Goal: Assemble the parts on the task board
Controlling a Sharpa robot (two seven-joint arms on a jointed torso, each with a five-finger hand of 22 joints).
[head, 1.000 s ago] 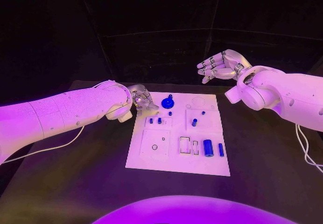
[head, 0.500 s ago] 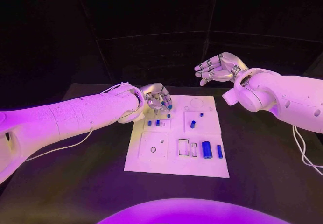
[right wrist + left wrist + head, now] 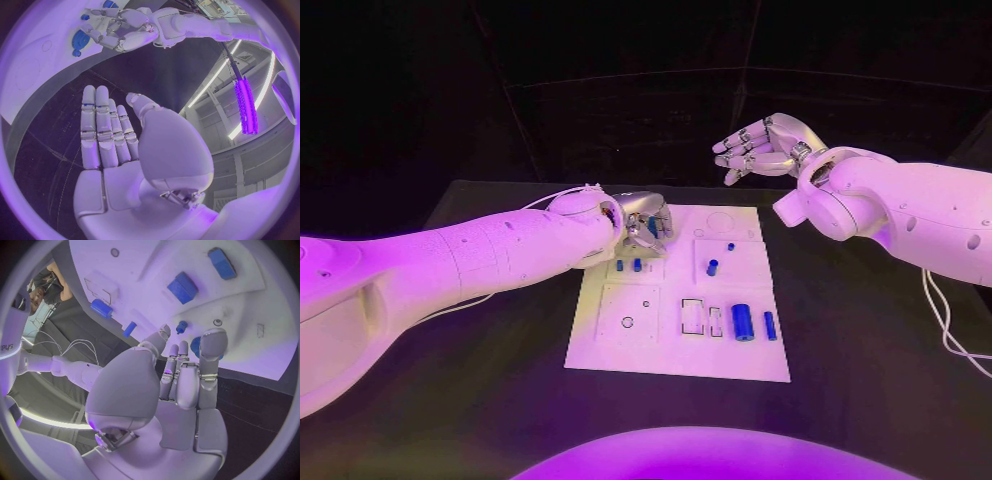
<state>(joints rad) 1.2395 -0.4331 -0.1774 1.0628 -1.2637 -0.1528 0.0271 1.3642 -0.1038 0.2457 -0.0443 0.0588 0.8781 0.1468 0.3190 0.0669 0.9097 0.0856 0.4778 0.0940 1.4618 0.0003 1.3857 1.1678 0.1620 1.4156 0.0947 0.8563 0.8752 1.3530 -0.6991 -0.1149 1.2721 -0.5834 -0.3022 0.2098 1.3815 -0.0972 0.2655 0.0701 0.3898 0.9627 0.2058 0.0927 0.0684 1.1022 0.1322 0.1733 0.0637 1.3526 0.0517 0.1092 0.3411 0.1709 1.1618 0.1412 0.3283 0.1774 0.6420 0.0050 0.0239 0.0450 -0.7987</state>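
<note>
The white task board [image 3: 635,342] lies mid-table. My left hand [image 3: 643,218] hovers over its far left corner, fingers spread around a blue round knob [image 3: 655,228] that it half hides. In the left wrist view the fingers [image 3: 213,341] reach down to the knob [image 3: 195,347] with no clear grip on it. In the right wrist view the knob [image 3: 78,42] lies just beside that hand [image 3: 119,30]. My right hand [image 3: 762,145] is raised beyond the board's far right corner, holding nothing, fingers [image 3: 100,125] straight.
On the board lie a blue cylinder [image 3: 743,321], a thin blue pin [image 3: 770,324], an upright peg [image 3: 713,267], a tiny peg [image 3: 730,246] and two short pegs [image 3: 629,265]. Bare black table [image 3: 473,380] surrounds the board.
My left hand has moved right from the board's left edge to over the blue knob. The right hand has stayed almost still.
</note>
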